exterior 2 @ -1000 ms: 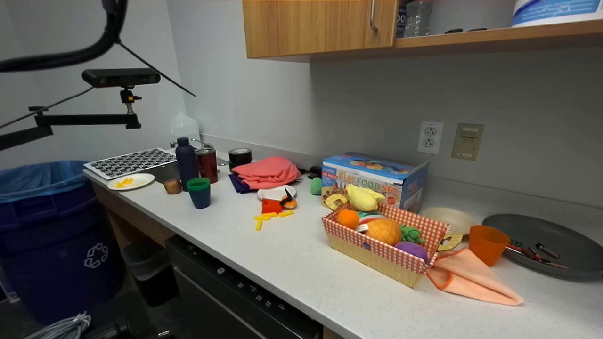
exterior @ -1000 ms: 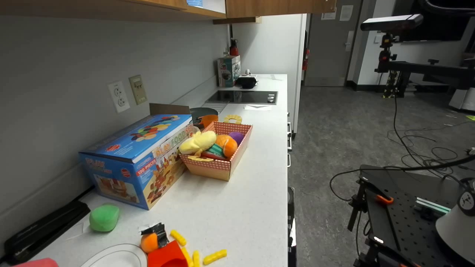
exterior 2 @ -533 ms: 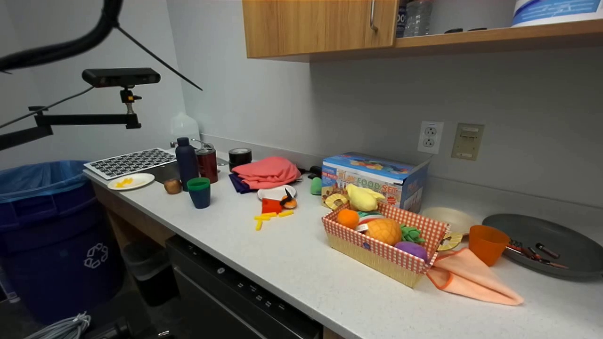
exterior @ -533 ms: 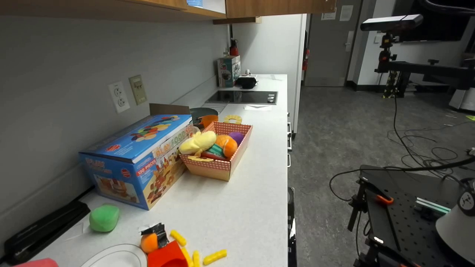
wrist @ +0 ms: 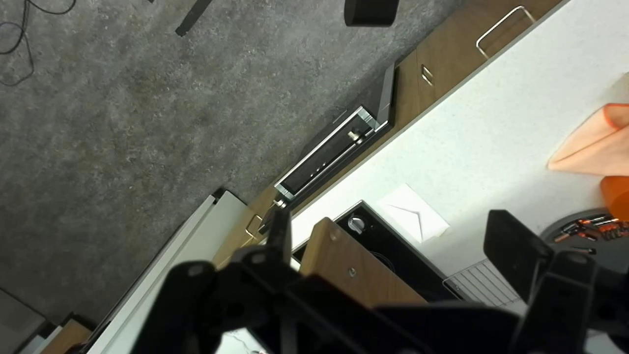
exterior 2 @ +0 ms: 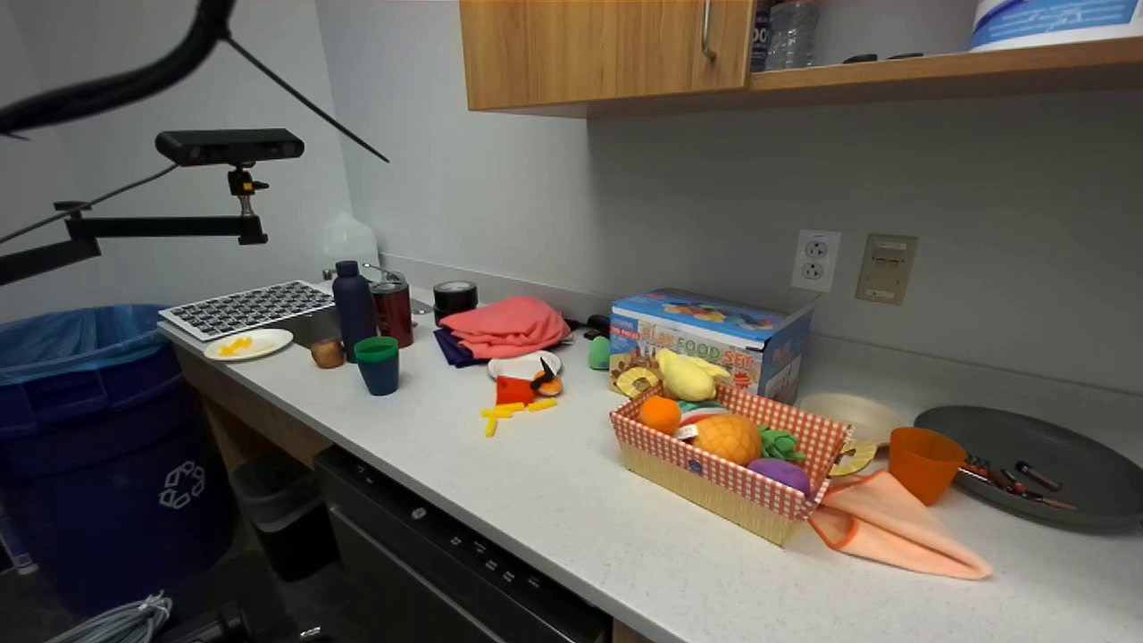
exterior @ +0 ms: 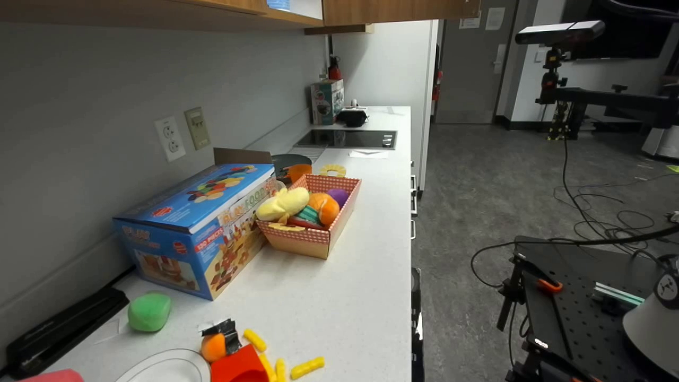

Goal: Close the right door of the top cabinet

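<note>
Overhead, the right door (exterior: 400,11) is seen in an exterior view as a flat, plain panel of orange-brown wood veneer, straight along its lower edge, with its upper part out of view. It is open, turned out from the front of the top cabinet (exterior: 132,15), whose smooth tan-brown underside is shown. Inside, a clear, ridged plastic bottle (exterior 2: 793,36) and a white-and-blue tub (exterior 2: 1058,22) are exposed; the neighbouring door (exterior 2: 598,49), vertically grained and fitted with a slim metal handle (exterior 2: 706,31), is closed. In the wrist view, the fingers (wrist: 511,250) of the hand (wrist: 391,233) are spread wide apart, and a square-edged corner of the right door, set with a small round metal fitting (wrist: 352,272), is seen between them; whether it is touched cannot be told. Beneath it, a cooktop (wrist: 410,264) of black glass is partly hidden. On the pale, speckled worktop (exterior 2: 500,473), a printed cardboard box (exterior 2: 688,335) is stood behind a basket (exterior 2: 705,496) trimmed in red gingham, in which a plush-looking pineapple (exterior 2: 728,438) is laid. Beside the basket, a peach cloth (exterior 2: 902,527) is folded to a point.
</note>
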